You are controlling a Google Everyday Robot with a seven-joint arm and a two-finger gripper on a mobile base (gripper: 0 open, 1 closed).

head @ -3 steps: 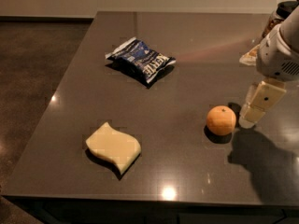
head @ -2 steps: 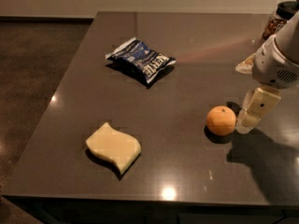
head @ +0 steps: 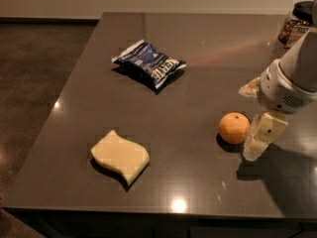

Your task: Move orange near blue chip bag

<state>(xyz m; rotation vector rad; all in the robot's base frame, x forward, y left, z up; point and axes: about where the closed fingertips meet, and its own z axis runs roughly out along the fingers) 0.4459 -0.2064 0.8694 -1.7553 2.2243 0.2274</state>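
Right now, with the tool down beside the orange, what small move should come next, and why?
Probably nudge the tool sideways until it sits around the orange, not beside it. The tool is low at the orange's right in the camera view, and the orange rests on the table, well apart from the blue chip bag, so it needs gripping before any carry.

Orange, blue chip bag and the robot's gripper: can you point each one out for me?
orange (head: pixel 234 128), camera view, middle of its skin.
blue chip bag (head: pixel 150 63), camera view, centre of the crinkled foil.
gripper (head: pixel 255 148), camera view, pale lower end, just right of the orange.
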